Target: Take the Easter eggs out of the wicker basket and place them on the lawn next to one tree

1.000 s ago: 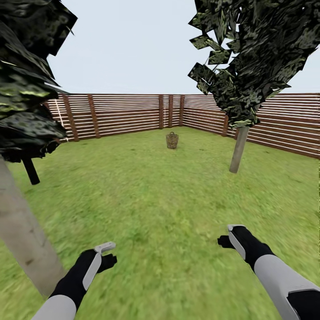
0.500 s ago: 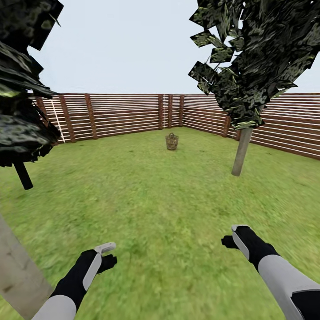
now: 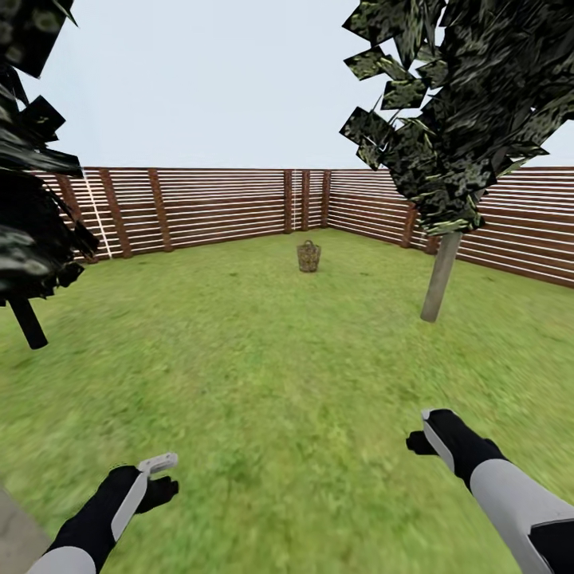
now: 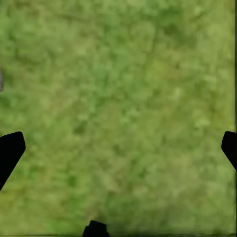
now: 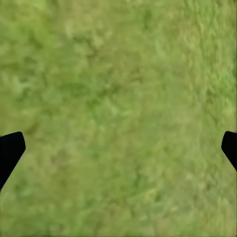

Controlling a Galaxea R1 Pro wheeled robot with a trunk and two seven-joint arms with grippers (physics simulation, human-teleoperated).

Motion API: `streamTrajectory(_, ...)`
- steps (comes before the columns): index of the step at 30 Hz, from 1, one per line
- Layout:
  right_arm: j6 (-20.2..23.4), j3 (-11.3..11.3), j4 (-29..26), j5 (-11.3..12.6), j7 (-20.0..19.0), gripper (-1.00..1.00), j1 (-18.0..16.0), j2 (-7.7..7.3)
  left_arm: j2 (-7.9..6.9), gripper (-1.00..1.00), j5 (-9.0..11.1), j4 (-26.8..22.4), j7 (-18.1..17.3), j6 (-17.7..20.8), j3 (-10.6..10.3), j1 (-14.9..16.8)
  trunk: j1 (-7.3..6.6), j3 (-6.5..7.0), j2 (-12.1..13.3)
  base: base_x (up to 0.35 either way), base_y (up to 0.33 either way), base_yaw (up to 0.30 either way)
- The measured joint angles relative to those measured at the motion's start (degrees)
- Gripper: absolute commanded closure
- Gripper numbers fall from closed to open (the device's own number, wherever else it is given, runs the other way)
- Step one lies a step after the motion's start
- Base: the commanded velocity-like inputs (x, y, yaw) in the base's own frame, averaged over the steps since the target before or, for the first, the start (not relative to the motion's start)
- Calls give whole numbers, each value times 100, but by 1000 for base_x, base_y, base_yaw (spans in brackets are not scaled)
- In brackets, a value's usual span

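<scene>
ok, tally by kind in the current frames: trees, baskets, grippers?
Trees: 3, one on the right, two on the left
Wicker basket: 1, far off near the fence corner
Grippers: 2, left gripper and right gripper, both open over grass
Total: 6

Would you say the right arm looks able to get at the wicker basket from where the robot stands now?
Probably not. The wicker basket stands far across the lawn near the fence corner, well beyond the right tool. Nothing blocks the way; the robot likely needs to drive closer.

Even, shadowless daylight; lawn (image 3: 263,375) texture smeared and blurry, most in both wrist views.
</scene>
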State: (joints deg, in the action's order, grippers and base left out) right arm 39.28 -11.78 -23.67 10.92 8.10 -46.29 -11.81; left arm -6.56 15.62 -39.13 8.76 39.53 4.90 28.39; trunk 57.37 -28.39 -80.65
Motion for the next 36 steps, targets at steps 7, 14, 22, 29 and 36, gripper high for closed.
streamTrajectory(7,-33,-1,126,4,-12,-100,1,-181,28,-100,43,6,-96,9,18,138,0,0,0,340,0,0)
streamTrajectory(14,-59,-3,246,5,-13,-100,1,-229,-6,-100,14,24,-74,-33,-31,-201,1,0,1,340,-32,-68)
streamTrajectory(22,-68,-14,250,-41,-6,-100,0,-206,-57,-100,1,20,-82,-33,-36,217,0,1,1,340,-99,-129)
streamTrajectory(29,-62,-13,254,-46,11,-100,0,-202,0,-100,-5,29,-84,-41,-39,217,0,1,1,340,-104,-4)
streamTrajectory(36,-61,-20,259,-54,21,-100,0,-195,38,-100,-13,206,-84,-49,-45,217,0,1,1,340,-107,0)
